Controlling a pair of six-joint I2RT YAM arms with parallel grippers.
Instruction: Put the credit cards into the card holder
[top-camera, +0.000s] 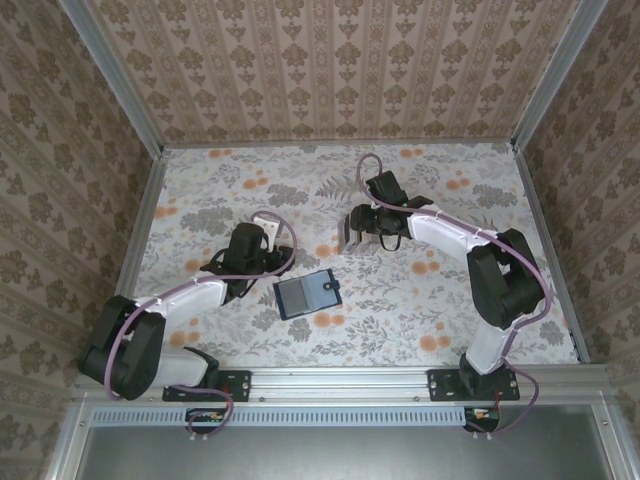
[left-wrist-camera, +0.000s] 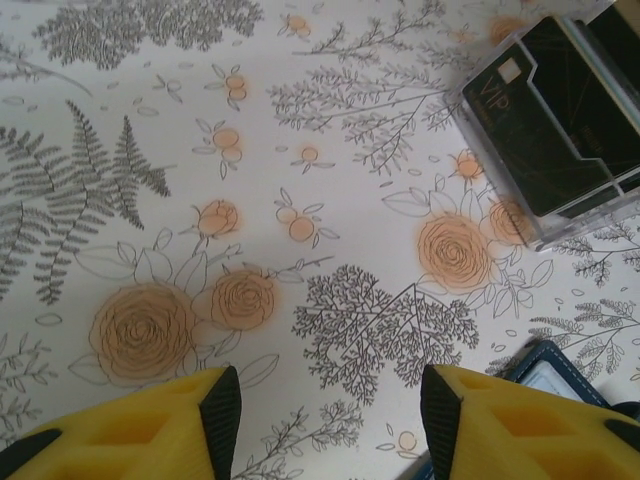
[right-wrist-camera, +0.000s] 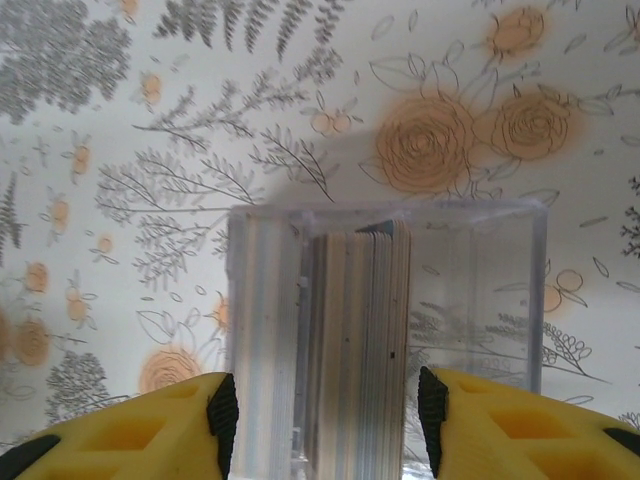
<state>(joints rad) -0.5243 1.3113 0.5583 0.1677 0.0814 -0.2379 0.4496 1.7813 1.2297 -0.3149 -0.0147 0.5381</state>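
Tan-and-whitish credit cards (right-wrist-camera: 360, 350), orange-flowered table (top-camera: 400, 310)

A floral tablecloth (top-camera: 250, 340) (orange roses, grey ferns) lies flat; damask-patterned walls (top-camera: 330, 70) enclose it on three sides, and an aluminium rail (top-camera: 340, 382) runs along its near edge.

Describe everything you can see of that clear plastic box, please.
The clear box looks like thin, see-through plastic. It is rectangular and rests on the floral table. A stack of cards, whitish, tan and dark, stands edge-on inside it, and a dark card faces its front wall. The right gripper is open at its near end; contact is unclear.
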